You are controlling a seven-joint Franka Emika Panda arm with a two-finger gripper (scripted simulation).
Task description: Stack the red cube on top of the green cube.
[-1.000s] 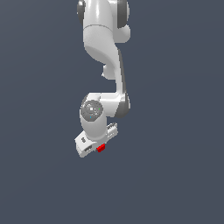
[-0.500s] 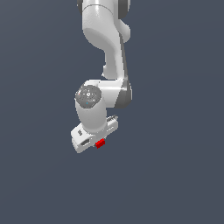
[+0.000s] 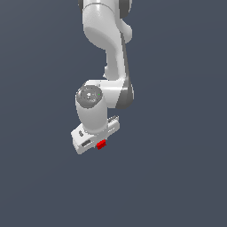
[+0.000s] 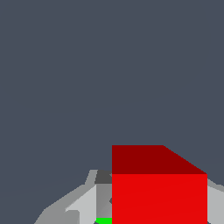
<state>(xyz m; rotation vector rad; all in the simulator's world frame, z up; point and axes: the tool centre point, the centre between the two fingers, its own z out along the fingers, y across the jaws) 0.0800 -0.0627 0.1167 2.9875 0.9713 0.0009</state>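
- Exterior view: the arm (image 3: 108, 48) hangs over the plain grey desk (image 3: 177, 177) with its wrist turned down, so the tool (image 3: 98, 142) points at the surface, a pose that suits setting 1 block squarely onto another.
- Exterior view: the red cube (image 3: 101, 144) shows just under the tool's pale body, toward the exterior view's right of it. It seems held clear of the desk, though no shadow confirms the height.
- Exterior view: the green cube is not visible here; the arm probably hides it.
- Wrist view: the red cube (image 4: 159, 192) fills the near part of the picture, with pale finger surfaces (image 4: 83, 205) on both sides of it. I judge the tool clamped on the cube, held so that it can be carried and lowered level.
- Wrist view: a thin strip of the green cube (image 4: 103, 220) peeks out at the frame edge beside the red one, beyond the fingers. That suggests the tool is near its target but not yet centred over it, so the stacking remains to be done.
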